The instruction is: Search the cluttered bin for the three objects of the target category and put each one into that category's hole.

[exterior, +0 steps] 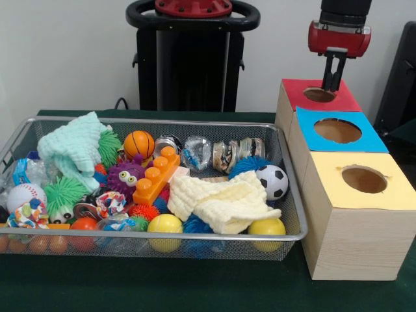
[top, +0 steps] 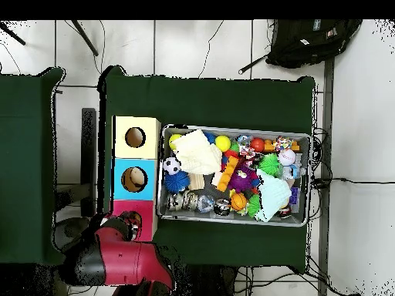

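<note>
Fingers (exterior: pixel 334 77) are hanging narrow, nearly together and holding nothing, tips dipping right at the red box's hole (exterior: pixel 319 95). Wire bin (exterior: pixel 289 195) is sitting well off to one side on the table (exterior: pixel 195 286), soccer ball (exterior: pixel 273 182) among its clutter.

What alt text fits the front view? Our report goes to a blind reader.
The gripper hangs over the hole in the red box, with a blue box and a yellow box in a row nearer the camera. Left of them, a wire bin holds balls, cloths and toys on a green table.
</note>
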